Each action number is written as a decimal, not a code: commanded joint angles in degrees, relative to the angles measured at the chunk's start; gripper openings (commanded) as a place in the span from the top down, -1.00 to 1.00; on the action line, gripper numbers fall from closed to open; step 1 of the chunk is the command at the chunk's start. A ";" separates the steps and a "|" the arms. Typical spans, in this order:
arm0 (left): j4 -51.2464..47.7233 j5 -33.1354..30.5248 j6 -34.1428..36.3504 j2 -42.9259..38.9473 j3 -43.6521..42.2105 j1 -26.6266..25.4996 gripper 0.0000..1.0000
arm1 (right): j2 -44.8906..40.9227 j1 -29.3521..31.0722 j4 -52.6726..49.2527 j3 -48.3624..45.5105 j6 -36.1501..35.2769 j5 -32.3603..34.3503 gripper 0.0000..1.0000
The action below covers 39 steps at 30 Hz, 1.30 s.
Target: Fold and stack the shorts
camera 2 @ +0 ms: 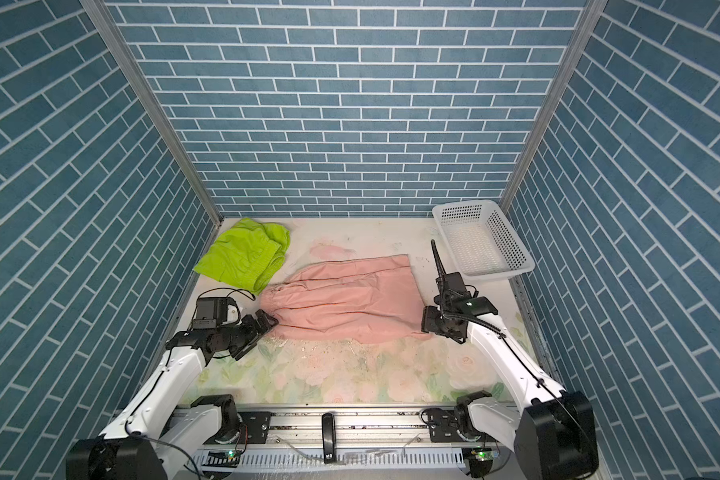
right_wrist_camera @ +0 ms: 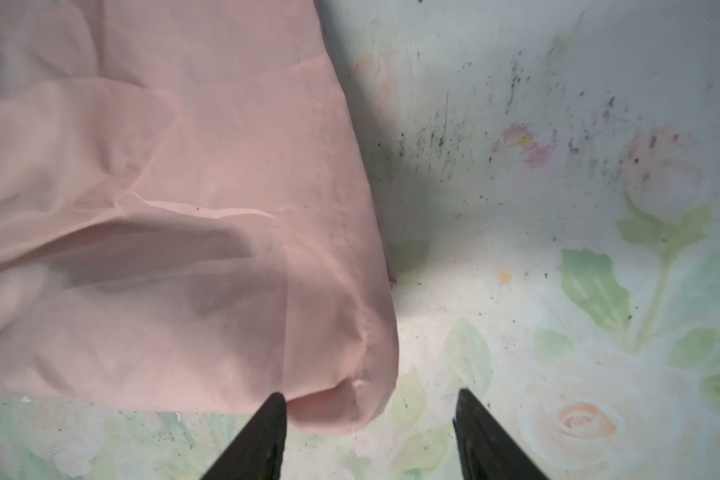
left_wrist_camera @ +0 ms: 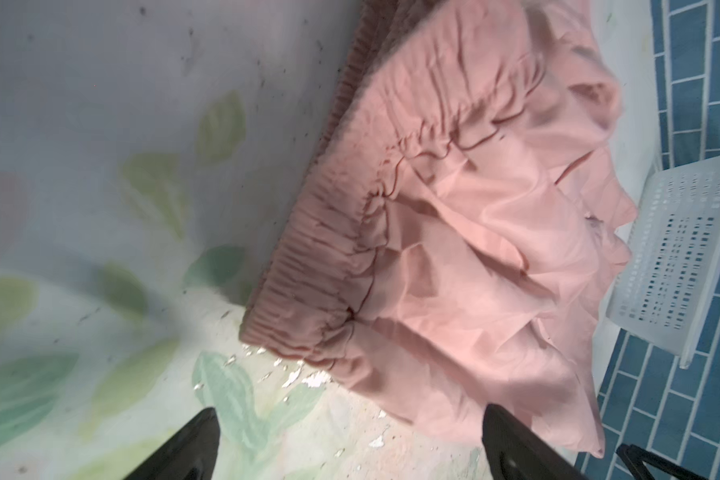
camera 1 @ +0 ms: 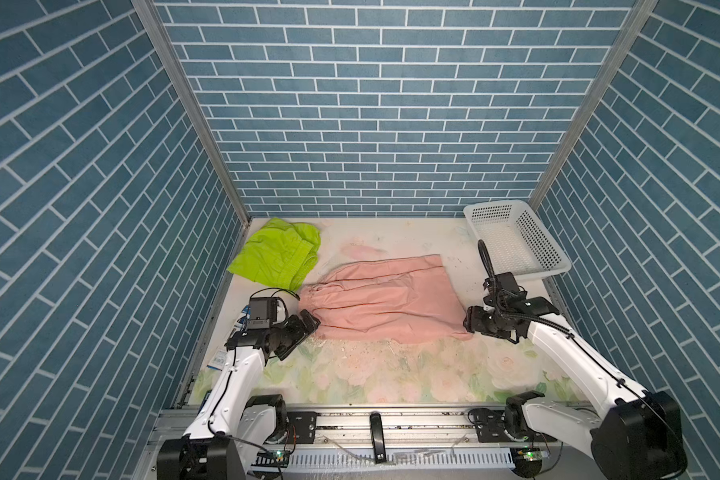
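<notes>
The salmon pink shorts lie spread across the middle of the table, gathered waistband to the left and leg hems to the right. The lime green shorts lie crumpled at the back left. My left gripper is open wide at the waistband's near corner, with nothing held between its fingers. At the near right hem corner of the pink shorts, my right gripper is open. The corner's rounded fold lies below one fingertip, not pinched.
A white perforated basket stands at the back right, close behind my right arm. Blue brick-pattern walls enclose the table on three sides. The floral tabletop is bare in front of the pink shorts.
</notes>
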 commanded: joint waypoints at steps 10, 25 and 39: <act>10.53 -0.25 -1.87 6.47 -2.99 0.20 -0.53 | -8.45 5.72 0.07 -11.39 13.30 -3.15 -0.24; 4.12 -1.09 3.26 8.05 1.28 1.51 0.73 | 4.78 6.47 20.11 -10.51 2.80 1.78 0.62; -6.89 1.02 7.30 8.18 7.59 6.97 1.00 | 4.75 6.68 -1.95 0.95 -3.71 16.81 0.59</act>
